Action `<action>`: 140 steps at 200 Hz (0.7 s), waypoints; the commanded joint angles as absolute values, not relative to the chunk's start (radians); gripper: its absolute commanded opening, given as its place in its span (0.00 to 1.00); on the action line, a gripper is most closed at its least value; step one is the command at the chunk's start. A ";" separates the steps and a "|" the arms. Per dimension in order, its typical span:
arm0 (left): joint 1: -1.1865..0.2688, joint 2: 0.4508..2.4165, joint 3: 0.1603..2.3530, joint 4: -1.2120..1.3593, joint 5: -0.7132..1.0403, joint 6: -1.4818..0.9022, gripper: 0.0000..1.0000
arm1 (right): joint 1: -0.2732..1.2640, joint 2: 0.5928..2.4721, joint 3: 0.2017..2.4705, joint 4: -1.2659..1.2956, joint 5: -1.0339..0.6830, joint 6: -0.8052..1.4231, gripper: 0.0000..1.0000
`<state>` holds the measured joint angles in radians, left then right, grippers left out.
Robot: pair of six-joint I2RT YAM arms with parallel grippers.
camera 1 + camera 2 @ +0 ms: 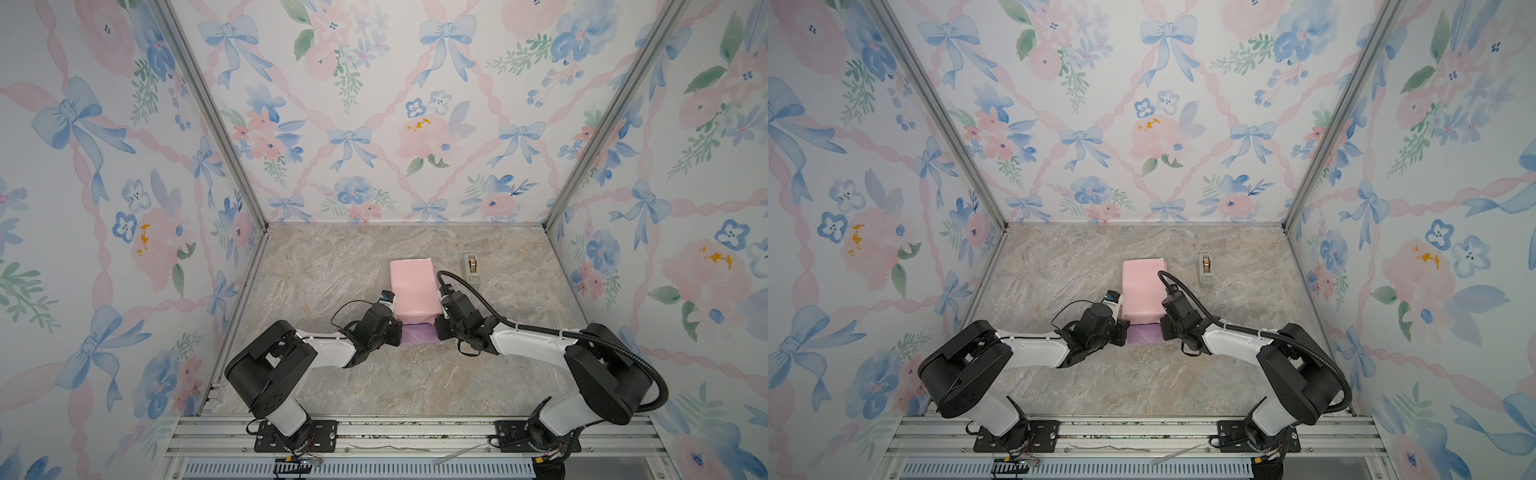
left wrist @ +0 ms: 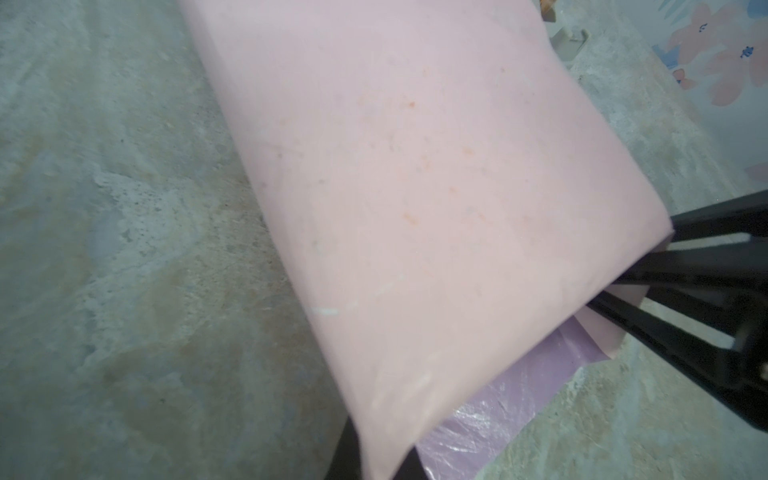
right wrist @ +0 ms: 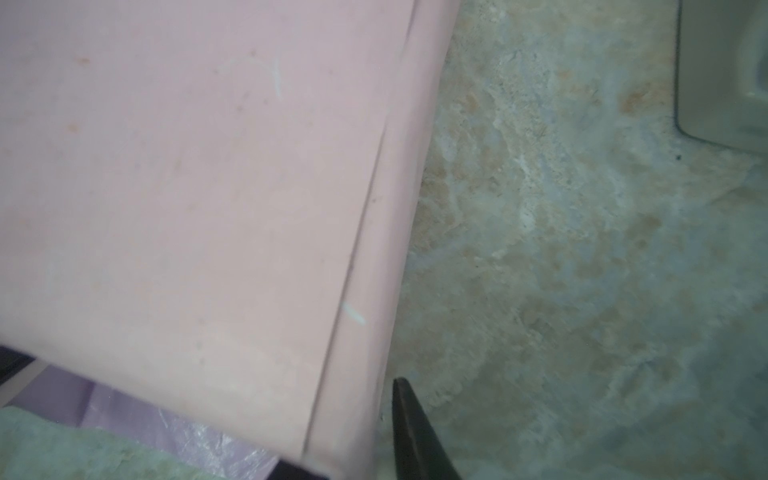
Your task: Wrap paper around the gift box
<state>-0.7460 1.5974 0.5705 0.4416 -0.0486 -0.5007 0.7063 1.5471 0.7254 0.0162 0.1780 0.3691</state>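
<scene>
Pink paper (image 2: 415,208) fills both wrist views. It is folded over with its pale side up, and its lilac face shows only as a strip along the near edge. In both top views the fold sits as a puffy oblong in the middle of the surface (image 1: 332,270), between the two arms. I cannot see the gift box anywhere. From the raised, rounded shape, I judge that it lies under the fold.

I'd say the first wrap across the box is done or nearly so. The overlap is not taped, and both ends look open and unfolded.

At the near left corner, the left end effector (image 1: 397,330) is pressed together on the paper. The right end effector (image 3: 353,457) is at the near right corner, with one finger outside the folded edge and a dark part beneath it. I cannot tell whether it is gripping or only straddling the edge.

The box is the only container, and I can see nothing of what is inside it. Farther back on the right, well apart from the paper, the tape dispenser (image 1: 472,267) stands untouched with a roll in it.
</scene>
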 commanded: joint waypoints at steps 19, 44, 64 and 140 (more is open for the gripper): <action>-0.752 1.599 0.594 0.419 -0.059 -0.484 0.09 | 0.696 1.579 0.724 0.047 0.199 0.377 0.17; -0.752 1.594 0.595 0.414 -0.061 -0.480 0.08 | 0.696 1.599 0.732 0.041 0.200 0.380 0.08; -0.752 1.587 0.600 0.404 -0.063 -0.472 0.11 | 0.699 1.588 0.725 0.030 0.202 0.385 0.12; -0.755 1.354 0.603 0.344 0.004 -0.160 0.73 | 0.678 1.427 0.644 0.036 0.078 0.344 0.42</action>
